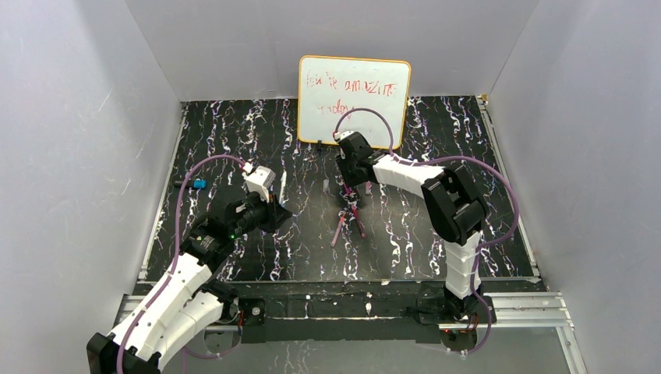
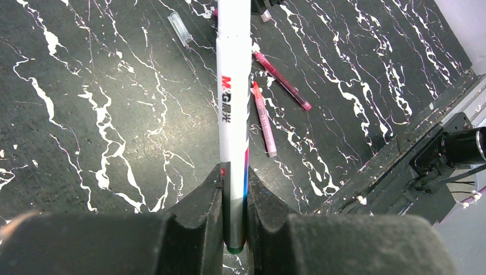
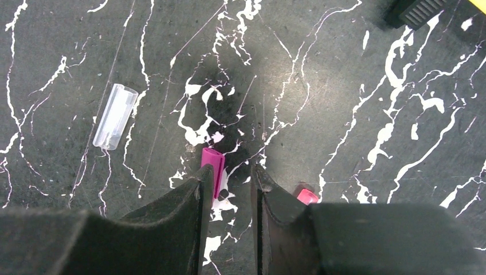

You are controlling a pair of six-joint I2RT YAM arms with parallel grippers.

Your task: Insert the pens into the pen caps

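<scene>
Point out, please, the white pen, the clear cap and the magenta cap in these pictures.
white pen (image 2: 234, 114): left wrist view, on its printed barrel.
clear cap (image 3: 114, 116): right wrist view, middle of the tube.
magenta cap (image 3: 214, 163): right wrist view, its exposed upper end.

- The table (image 1: 226, 128) has a black top marbled with thin white veins.
- Plain pale grey panels close it in: a back wall (image 1: 234, 39), a left wall (image 1: 70, 156) and a right wall (image 1: 600, 156).
- A whiteboard (image 1: 355, 93) with an orange frame and red scribble stands at the table's far edge.
- A silver metal rail (image 1: 530, 308) runs along the near edge.
- The light is soft and even.
</scene>
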